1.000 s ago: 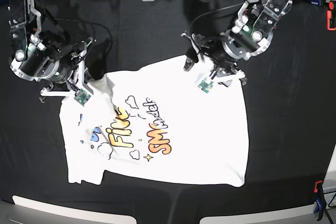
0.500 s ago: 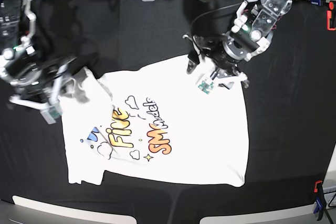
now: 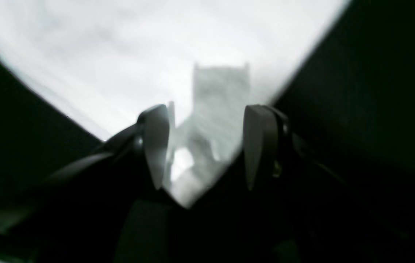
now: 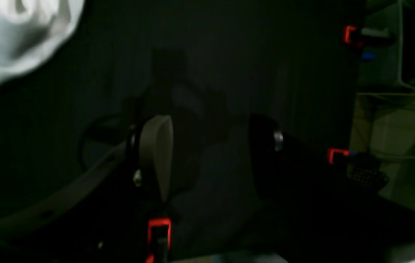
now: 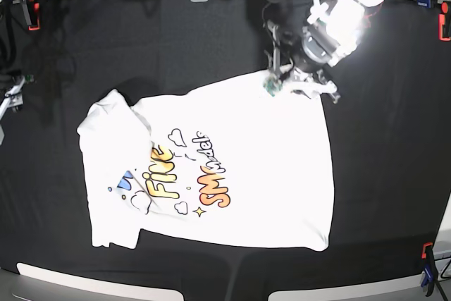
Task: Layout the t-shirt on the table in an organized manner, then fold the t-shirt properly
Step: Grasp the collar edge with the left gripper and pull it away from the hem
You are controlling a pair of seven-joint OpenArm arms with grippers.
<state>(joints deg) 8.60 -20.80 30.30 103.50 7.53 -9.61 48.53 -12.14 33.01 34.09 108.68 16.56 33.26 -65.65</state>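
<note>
The white t-shirt (image 5: 246,167) lies partly flat, print up, in the middle of the black table (image 5: 380,174). Its left part (image 5: 106,114) is folded over and crumpled, covering some of the print. My left gripper (image 5: 299,84) is open over the shirt's far right corner. In the left wrist view the left gripper (image 3: 207,146) is empty, with white cloth (image 3: 156,54) under and between its fingers. My right gripper (image 4: 211,157) is open and empty over bare black cloth, with the shirt (image 4: 14,33) off at upper left. Only a bit of the right arm (image 5: 8,96) shows at the base view's left edge.
Orange clamps sit on the table's edges at the far left (image 5: 32,15), far right (image 5: 444,29) and near right (image 5: 426,262). Clamps also show in the right wrist view (image 4: 335,155). A pale rim (image 5: 106,283) runs along the near edge.
My right gripper let go of the left sleeve and pulled back to the left edge of the base view. The shirt's left part now lies folded over and crumpled. My left gripper moved toward the shirt's far corner.
</note>
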